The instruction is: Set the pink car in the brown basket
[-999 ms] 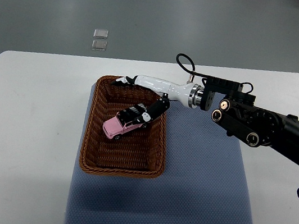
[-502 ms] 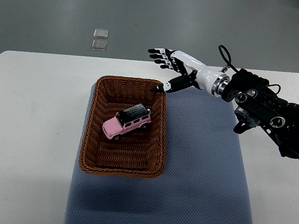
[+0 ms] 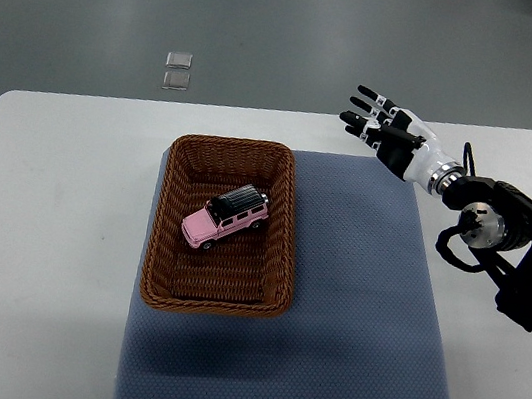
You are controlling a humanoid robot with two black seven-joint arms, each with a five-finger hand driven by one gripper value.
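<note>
The pink car (image 3: 226, 217) with a black roof lies in the brown basket (image 3: 164, 244), nose toward 8 o'clock; the right hand (image 3: 386, 131), fingers spread and empty, hovers at the basket's 2 o'clock.

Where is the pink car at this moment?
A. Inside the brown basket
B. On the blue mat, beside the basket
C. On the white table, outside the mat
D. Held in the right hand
A. The pink car lies on the floor of the brown basket, while the right hand is apart from it with fingers spread and holds nothing.
</note>
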